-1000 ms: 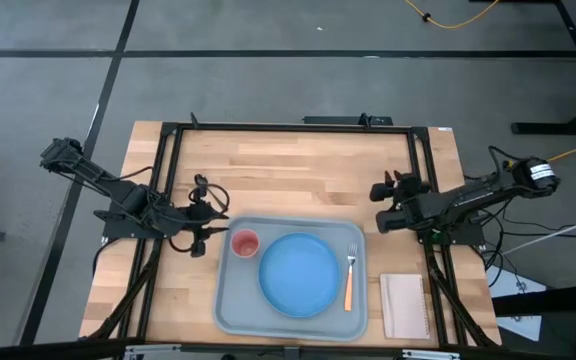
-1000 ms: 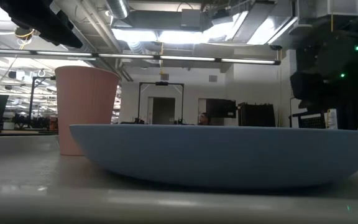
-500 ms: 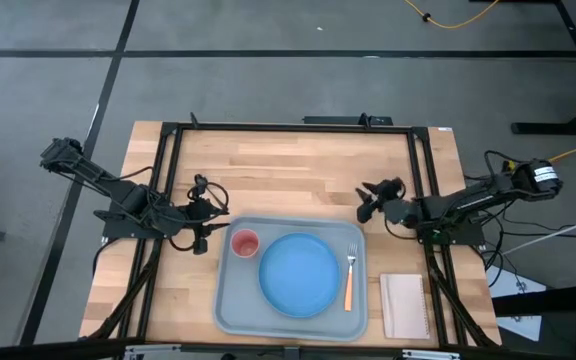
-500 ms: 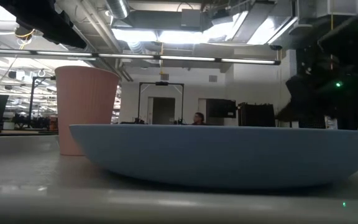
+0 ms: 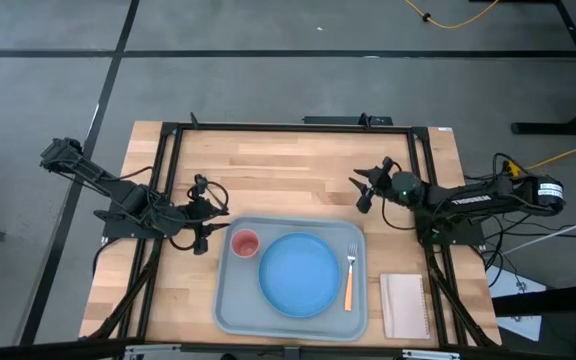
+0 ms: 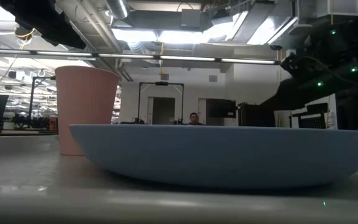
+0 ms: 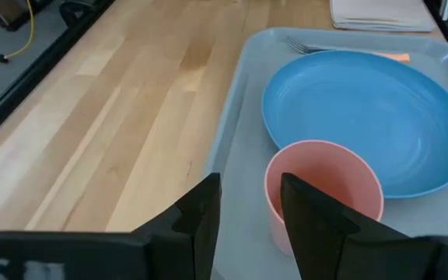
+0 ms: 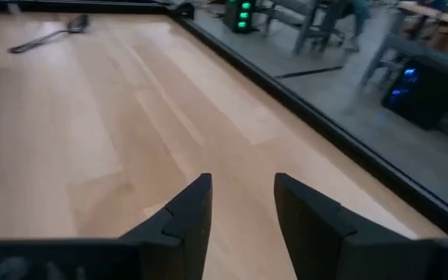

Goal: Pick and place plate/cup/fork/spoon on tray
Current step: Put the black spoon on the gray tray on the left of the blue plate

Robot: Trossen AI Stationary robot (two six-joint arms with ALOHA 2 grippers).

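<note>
The pale tray (image 5: 230, 300) holds the blue plate (image 5: 298, 273) in its middle, the pink cup (image 5: 244, 243) upright in its far left corner, and the orange-handled fork (image 5: 349, 278) right of the plate. My left gripper (image 7: 251, 225) stands open just outside the tray's left rim, level with the cup (image 7: 325, 187) and holding nothing. Above bare wood beyond the tray's far right corner, my right gripper (image 8: 239, 210) is also open and holds nothing. No spoon shows on the wood.
A small white pad (image 5: 404, 305) lies on the table right of the tray. A black frame (image 5: 288, 127) runs along the table's edges. Bare wood (image 5: 288, 170) stretches between the tray and the far edge. A person shows far off in the room behind.
My right gripper has swung a little toward the table's left edge and rolled about its own line, staying open. The left arm, tray, plate, cup and fork have kept still.
</note>
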